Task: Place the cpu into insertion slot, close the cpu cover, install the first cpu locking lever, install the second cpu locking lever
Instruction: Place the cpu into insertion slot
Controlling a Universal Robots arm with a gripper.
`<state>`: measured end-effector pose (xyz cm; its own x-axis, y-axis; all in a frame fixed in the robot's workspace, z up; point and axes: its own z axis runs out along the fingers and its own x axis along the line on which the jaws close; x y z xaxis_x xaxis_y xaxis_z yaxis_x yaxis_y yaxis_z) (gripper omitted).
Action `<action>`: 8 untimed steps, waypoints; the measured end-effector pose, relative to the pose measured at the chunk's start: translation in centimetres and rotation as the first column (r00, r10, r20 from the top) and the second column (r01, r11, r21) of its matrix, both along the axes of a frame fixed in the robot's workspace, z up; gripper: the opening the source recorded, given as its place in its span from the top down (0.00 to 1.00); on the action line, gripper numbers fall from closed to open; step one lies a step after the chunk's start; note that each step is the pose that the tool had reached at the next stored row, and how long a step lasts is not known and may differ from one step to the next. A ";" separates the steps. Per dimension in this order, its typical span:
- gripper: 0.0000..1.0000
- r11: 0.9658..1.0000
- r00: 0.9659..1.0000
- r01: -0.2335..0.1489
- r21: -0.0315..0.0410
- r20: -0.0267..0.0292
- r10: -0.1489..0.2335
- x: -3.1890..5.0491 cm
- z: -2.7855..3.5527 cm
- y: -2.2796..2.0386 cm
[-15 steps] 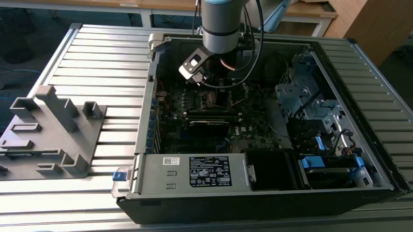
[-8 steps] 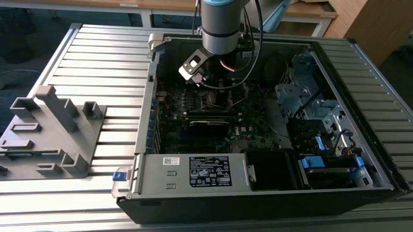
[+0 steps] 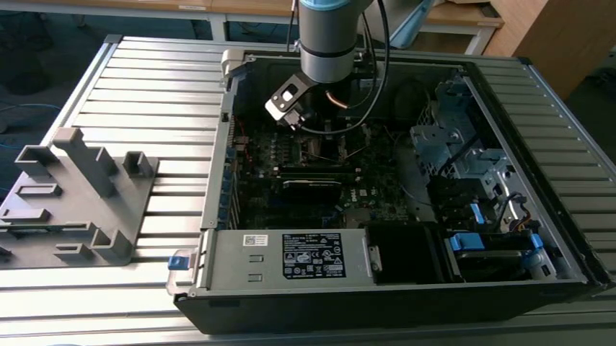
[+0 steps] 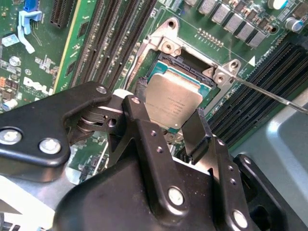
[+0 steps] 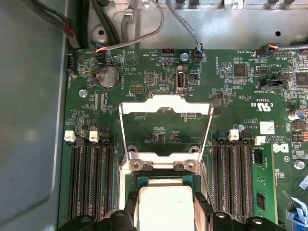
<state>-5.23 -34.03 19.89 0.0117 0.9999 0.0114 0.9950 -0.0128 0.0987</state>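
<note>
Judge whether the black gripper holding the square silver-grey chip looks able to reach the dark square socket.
Probably yes. The black gripper holds the silver-grey chip tilted just over the dark socket, and the silver cover frame is swung back, leaving the opening free.

The ribbed metal bench (image 3: 144,79) carries an open computer case (image 3: 366,306) at centre and a grey plastic fixture (image 3: 86,194) at nine o'clock.

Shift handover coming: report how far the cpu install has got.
Done: cpu picked up, its cover opened. In hand: the pincer grips the cpu, tilted over the insertion slot, not seated. Left: the cpu cover stands open and a locking lever juts out unlatched.
</note>
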 end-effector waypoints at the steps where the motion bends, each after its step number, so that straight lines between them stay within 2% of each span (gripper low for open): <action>1: 0.46 1.000 1.000 0.000 0.000 0.000 0.000 0.00 0.00 0.00; 8: 0.46 1.000 1.000 0.001 0.000 0.000 -0.001 -0.15 -0.15 0.01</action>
